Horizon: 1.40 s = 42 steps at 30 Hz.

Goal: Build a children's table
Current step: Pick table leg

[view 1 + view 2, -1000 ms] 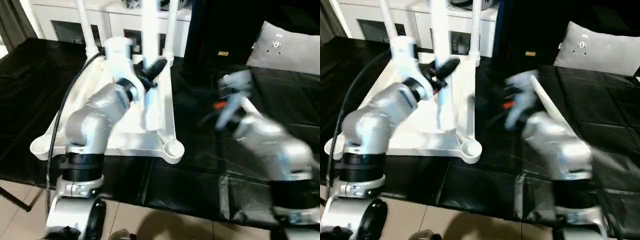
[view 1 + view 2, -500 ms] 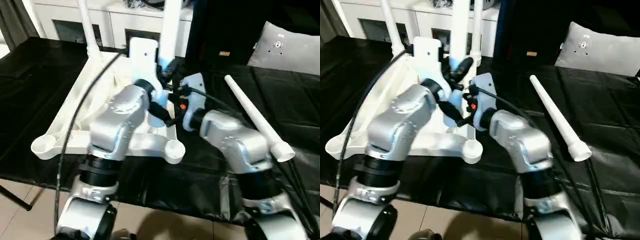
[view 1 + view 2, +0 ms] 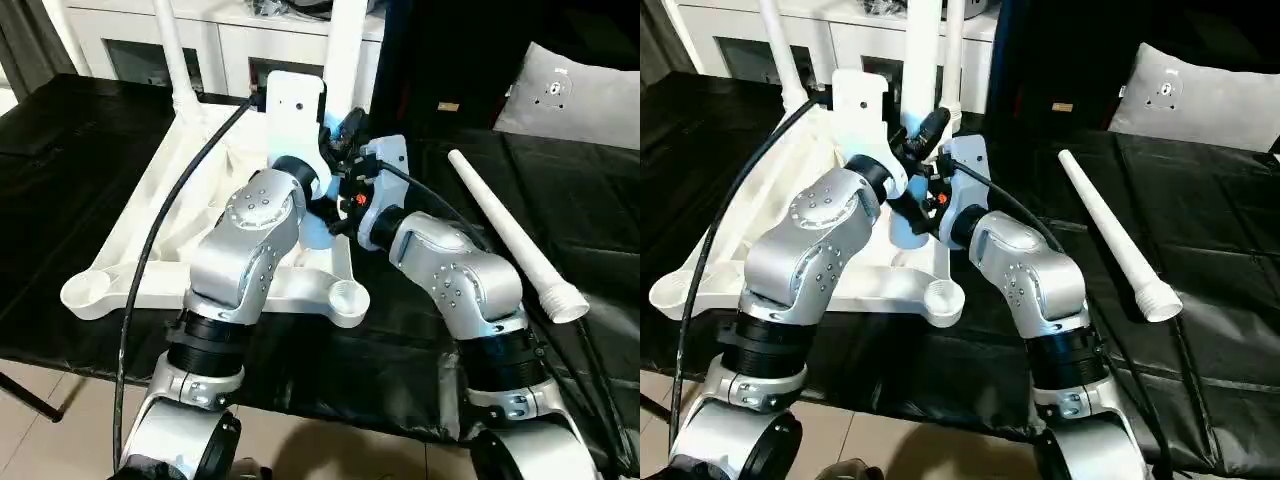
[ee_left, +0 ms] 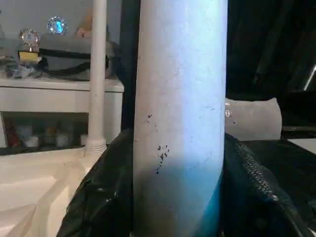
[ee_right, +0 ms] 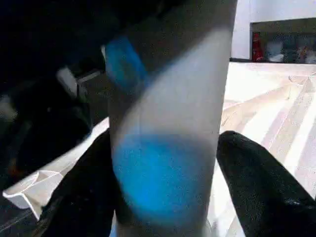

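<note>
The white table top (image 3: 120,285) lies upside down on the black-covered table, ribs and round corner sockets (image 3: 347,296) facing up. A thick white leg (image 3: 345,50) is held upright over its near right part. My left gripper (image 3: 335,135) is shut on this leg, whose shaft (image 4: 180,123) sits between the black fingers (image 4: 106,197). Just below, my right gripper (image 3: 345,200) is shut on the same leg (image 5: 168,123), a finger (image 5: 256,192) against each side. Another leg (image 3: 172,50) stands in the far left socket, one more (image 3: 953,50) at the back. A loose leg (image 3: 510,235) lies to the right.
A white cabinet (image 3: 130,50) runs along the back. A grey cushion (image 3: 580,95) lies at the far right on the black cloth (image 3: 60,150). My left arm's black cable (image 3: 150,260) loops over the table top. The table's front edge is just below my forearms.
My right arm has swung in from the right, and its fingers have closed round the upright leg. My left gripper has carried that leg a little to the right.
</note>
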Tool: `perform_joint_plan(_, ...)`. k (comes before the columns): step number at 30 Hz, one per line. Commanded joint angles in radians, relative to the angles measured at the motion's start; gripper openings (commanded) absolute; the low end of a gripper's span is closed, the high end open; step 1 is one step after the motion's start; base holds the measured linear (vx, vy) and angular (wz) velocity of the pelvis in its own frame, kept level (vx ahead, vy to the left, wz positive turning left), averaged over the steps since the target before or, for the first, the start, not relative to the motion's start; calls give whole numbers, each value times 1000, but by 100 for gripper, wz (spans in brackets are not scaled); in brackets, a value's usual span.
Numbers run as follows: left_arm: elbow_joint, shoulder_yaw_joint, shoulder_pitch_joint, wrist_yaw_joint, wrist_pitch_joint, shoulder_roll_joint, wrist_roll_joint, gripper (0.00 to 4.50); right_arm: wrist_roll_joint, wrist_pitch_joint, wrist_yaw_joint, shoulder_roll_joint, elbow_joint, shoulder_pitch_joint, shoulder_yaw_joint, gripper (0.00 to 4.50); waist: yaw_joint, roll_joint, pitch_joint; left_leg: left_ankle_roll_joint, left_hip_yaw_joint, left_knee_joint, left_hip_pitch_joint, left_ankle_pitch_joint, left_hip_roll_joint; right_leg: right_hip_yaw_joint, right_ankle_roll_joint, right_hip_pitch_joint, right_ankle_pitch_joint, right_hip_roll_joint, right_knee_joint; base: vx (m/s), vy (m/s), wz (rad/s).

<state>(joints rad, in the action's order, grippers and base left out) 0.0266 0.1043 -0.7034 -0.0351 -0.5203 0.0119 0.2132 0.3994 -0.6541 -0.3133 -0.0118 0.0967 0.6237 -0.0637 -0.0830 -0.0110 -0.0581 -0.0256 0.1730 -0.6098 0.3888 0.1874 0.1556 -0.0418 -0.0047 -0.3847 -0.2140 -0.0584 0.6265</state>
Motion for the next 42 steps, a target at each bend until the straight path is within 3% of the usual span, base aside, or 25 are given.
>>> perform_joint_plan(1,17,12,8,7,12,5,-19,187,3,9,11,-2,16,-1,29,275,7,-1,66,-45,-26,78,-23,127,71,50,-171,40,-56,-86,-71,0,0,0)
perform_joint_plan(3,21,15,16,10,17,14,-30,187,4,7,5,-1,18,-8,32,257,8,-9,65,-39,-25,77,-23,123,72,51,-169,41,-68,-88,-72,0,0,0)
perform_joint_plan(10,44,5,34,14,12,26,-21,187,6,1,-5,6,9,-26,20,198,10,-8,66,-35,-25,77,-22,110,72,51,-172,41,-49,-88,-70,0,0,0)
perform_joint_plan(16,56,7,38,1,11,34,-24,187,0,0,-8,6,3,-31,14,191,14,-11,63,-37,-25,78,-23,126,72,51,-171,40,-80,-88,-74,0,0,0)
perform_joint_plan(19,66,11,43,-2,11,42,-19,187,-7,6,-11,4,8,-38,14,190,18,-11,64,-41,-26,77,-22,113,73,50,-177,42,-48,-88,-70,0,0,0)
perform_joint_plan(22,73,12,48,-16,16,45,-6,257,-10,7,-11,3,7,-39,13,190,23,-14,64,-32,-26,76,-21,98,72,50,-188,44,-18,-89,-67,0,0,0)
perform_joint_plan(26,74,3,51,-24,22,44,2,266,-15,13,-17,-1,6,-38,9,190,24,-12,62,-29,-25,75,-21,113,72,51,-195,44,-34,-89,-70,0,0,0)
perform_joint_plan(29,72,-22,47,-39,22,34,19,298,-25,34,-51,-21,11,-36,-3,190,23,-12,61,-34,-26,76,-22,125,72,51,-194,44,-53,-89,-71,0,0,0)
perform_joint_plan(35,72,-53,43,-102,20,10,66,339,-17,54,-113,-68,15,-37,4,189,20,-6,63,-29,-26,74,-21,103,71,50,-204,47,-4,-88,-65,0,0,0)
perform_joint_plan(39,61,-77,34,-204,49,-26,121,375,6,61,-226,-132,12,-48,-4,189,17,-10,64,-17,-25,73,-20,102,71,50,-215,50,6,-88,-65,0,0,0)
perform_joint_plan(42,63,-96,46,-344,2,-81,211,397,42,81,-375,-199,13,-60,-12,189,14,-9,64,-5,-23,70,-22,108,71,49,-229,50,1,-90,-65,0,0,0)
